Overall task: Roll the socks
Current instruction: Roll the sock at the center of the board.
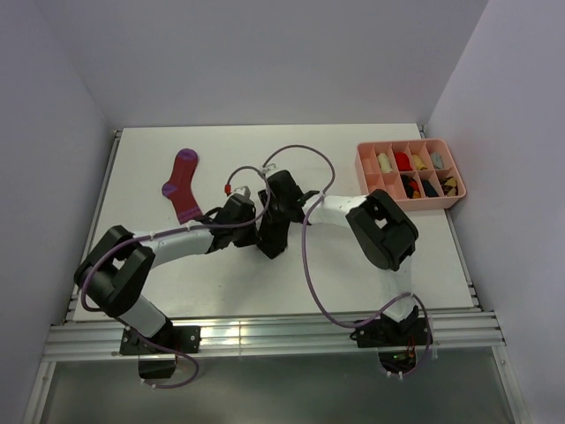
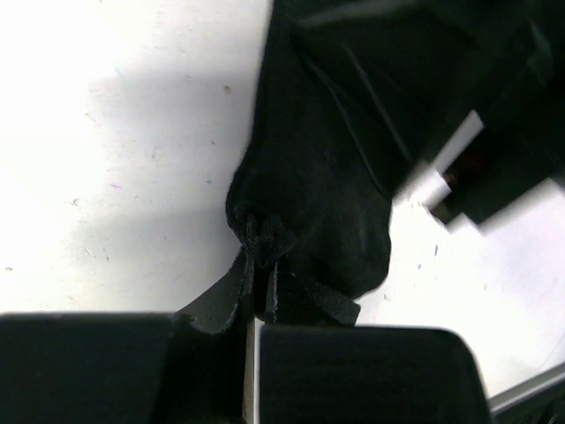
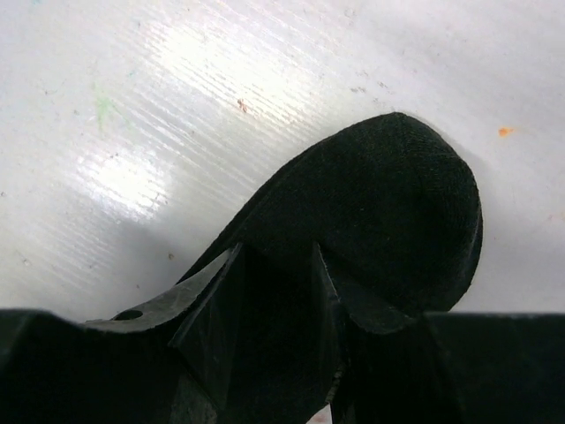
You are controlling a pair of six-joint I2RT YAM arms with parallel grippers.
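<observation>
Top view. A white table (image 1: 353,265) with a long magenta sock (image 1: 182,184), banded in purple, lying flat at the far left with its toe toward the far edge. It is right beside the left arm. At the far right stands a pink plastic tray (image 1: 361,168) whose compartments hold small rolled bundles (image 1: 403,162) in cream, red, yellow and dark colours. The left gripper (image 1: 240,212) and right gripper (image 1: 267,238) meet at mid-table, tips close together. What lies under them is lost against the black hardware.

Left wrist view. A soft black ankle sock (image 2: 318,177) lies on the table, stretching from the fingertips away to the far right. The fabric is matte, with long creases running down it, and one edge is rounded. The left gripper (image 2: 260,269) is pressed together, pinching a small puckered tuft at the sock's near edge. The cloth gathers into a knot-like wrinkle at the tips. A blurred black-and-white body sits over the sock's far end.

Right wrist view. A rounded lobe of the sock (image 3: 388,212), fine-ribbed and smooth in outline, bulges up from beneath the fingers onto the glossy table. Whether it is toe or heel cannot be told. The right gripper (image 3: 291,353) stands partly spread, with the sock lying beneath the open fingers (image 3: 207,300).
</observation>
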